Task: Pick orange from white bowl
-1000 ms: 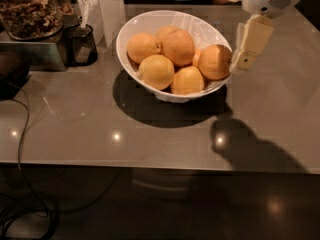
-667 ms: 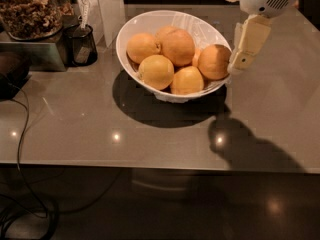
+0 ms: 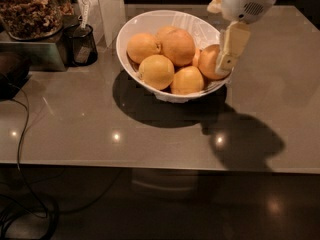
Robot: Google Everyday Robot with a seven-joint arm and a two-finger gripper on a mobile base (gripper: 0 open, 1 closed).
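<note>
The white bowl [image 3: 150, 24] stands on the grey table and holds several oranges. The deep orange one [image 3: 209, 61] lies at the bowl's right rim. A large orange [image 3: 176, 45] and paler ones [image 3: 156, 71] lie to its left. My gripper [image 3: 226, 66] hangs from the white arm at the top right. It reaches down at the bowl's right rim, still above the deep orange one and covering that fruit's right side.
A small dark mesh cup [image 3: 81, 44] stands left of the bowl. A glass jar of nuts [image 3: 30, 9] sits on a stand at the far left. Black cables [image 3: 20, 134] hang over the table's left front edge.
My gripper has moved left, from just outside the bowl's right rim to over the right side of the deep orange fruit. The oranges have not moved.
</note>
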